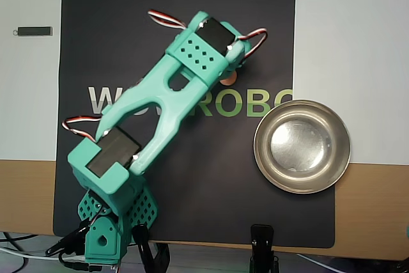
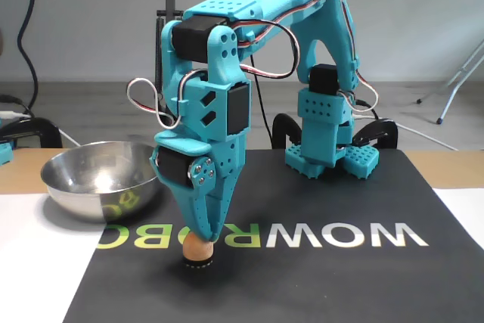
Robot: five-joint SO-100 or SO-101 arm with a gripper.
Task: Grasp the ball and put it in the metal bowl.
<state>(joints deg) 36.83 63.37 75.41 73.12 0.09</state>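
Arm: one teal arm [image 2: 227,58], its base [image 2: 325,138] standing at the far edge of the mat in the fixed view and its links folded forward and down.
Gripper: one [image 2: 204,237], pointing straight down; the fingers come together to a narrow tip over the top of the ball, covering its upper part. Whether they actually pinch it I cannot tell.
Ball: one, orange-peach [image 2: 198,250], resting on the mat on a small dark ring with a dotted edge, right in front of the printed letters. In the overhead view only a sliver of it [image 1: 228,79] shows past the arm's wrist.
Metal bowl: one, shiny steel [image 2: 102,179], nothing in it, left of the gripper in the fixed view and well apart from the ball. In the overhead view it [image 1: 301,146] lies right of the arm, straddling the mat's edge.
Mat: one, black [image 1: 115,30], printed with white and green letters [image 2: 363,235].
Surface: white sheets either side of the mat, bare wood tabletop [image 1: 370,209] nearer the arm's base.
Clamps: three black ones [image 1: 263,247] at the mat's near edge in the overhead view.
Small item: one dark bar [image 1: 33,31] on the white sheet at upper left in the overhead view.
Room: pale grey wall [image 2: 423,13] behind, with a black cable [image 2: 30,20] hanging at left.
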